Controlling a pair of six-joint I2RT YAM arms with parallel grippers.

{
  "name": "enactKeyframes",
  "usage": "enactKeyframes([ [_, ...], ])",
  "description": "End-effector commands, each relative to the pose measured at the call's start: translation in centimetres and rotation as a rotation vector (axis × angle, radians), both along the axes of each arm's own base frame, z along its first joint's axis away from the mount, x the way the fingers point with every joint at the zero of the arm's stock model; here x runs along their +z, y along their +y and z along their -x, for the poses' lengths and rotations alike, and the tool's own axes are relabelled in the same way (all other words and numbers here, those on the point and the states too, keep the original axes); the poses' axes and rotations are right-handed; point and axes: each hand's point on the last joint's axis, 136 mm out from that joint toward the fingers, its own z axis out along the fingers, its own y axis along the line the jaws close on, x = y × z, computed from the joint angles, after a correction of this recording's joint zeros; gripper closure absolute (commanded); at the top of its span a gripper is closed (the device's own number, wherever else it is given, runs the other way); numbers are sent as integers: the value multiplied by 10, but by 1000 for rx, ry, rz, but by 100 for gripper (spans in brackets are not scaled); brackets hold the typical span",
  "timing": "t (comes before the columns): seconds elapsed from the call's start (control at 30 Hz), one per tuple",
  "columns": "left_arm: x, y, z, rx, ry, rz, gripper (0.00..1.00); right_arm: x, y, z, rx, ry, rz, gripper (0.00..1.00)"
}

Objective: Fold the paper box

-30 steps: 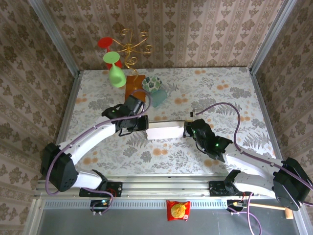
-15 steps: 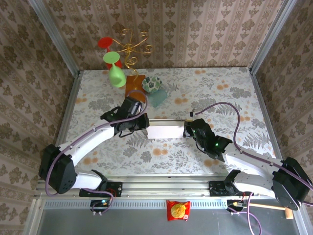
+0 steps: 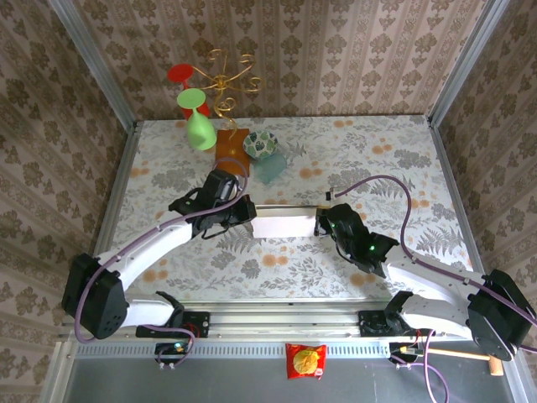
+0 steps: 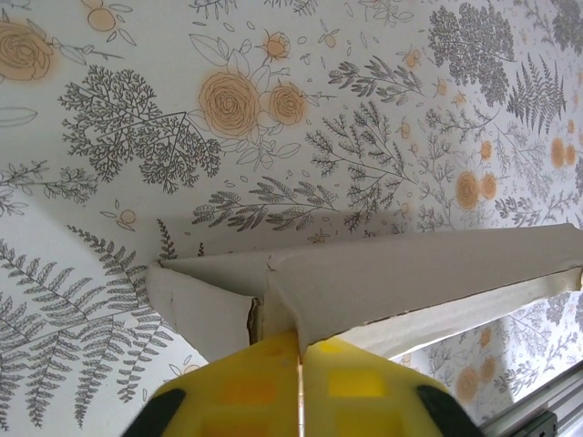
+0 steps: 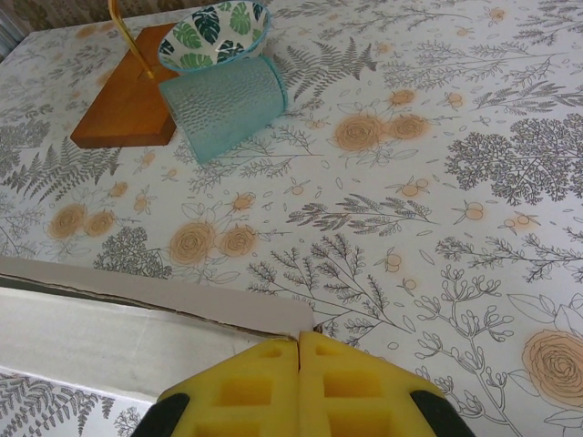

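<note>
The paper box (image 3: 284, 225) is a pale grey-white cardboard piece stretched between my two grippers over the middle of the table. At its left end my left gripper (image 3: 248, 213) is shut on it. In the left wrist view the yellow pads (image 4: 299, 344) pinch a folded edge of the box (image 4: 419, 273), and a side flap (image 4: 196, 305) hangs to the left. My right gripper (image 3: 322, 223) holds the right end. In the right wrist view its pads (image 5: 300, 344) are shut at the corner of a box flap (image 5: 155, 287).
A teal cup (image 5: 226, 105) lies tipped beside a leaf-patterned bowl (image 5: 214, 32) and a brown wooden board (image 5: 127, 114) at the back of the table. A green glass (image 3: 199, 126) and a red glass (image 3: 180, 74) hang on a gold stand (image 3: 225, 84). Walls close three sides.
My left arm has shifted slightly, its wrist turning at the box's left end. The box looks about as wide as before from above. The right arm has not moved.
</note>
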Motion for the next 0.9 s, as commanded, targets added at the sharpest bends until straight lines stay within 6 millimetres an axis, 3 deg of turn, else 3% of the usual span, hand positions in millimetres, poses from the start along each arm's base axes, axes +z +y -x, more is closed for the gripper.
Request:
enactKeyframes([
  [0.0,11,8,7,3,2,-20,79,-32,-11,18,9,120,101,100],
  [0.1,25,13,9,4,-12,-38,66,-32,-13,17,0,121,110,100],
  [0.27,38,24,17,13,-7,-51,55,-31,-12,16,-4,120,113,100],
  [0.47,42,31,18,-44,-1,-82,61,-31,-11,14,-4,120,111,100],
  [0.7,38,11,9,-176,-18,-157,66,-31,-11,15,-6,123,108,100],
  [0.87,29,7,9,-258,-45,-304,70,-32,-12,16,-6,126,110,100],
])
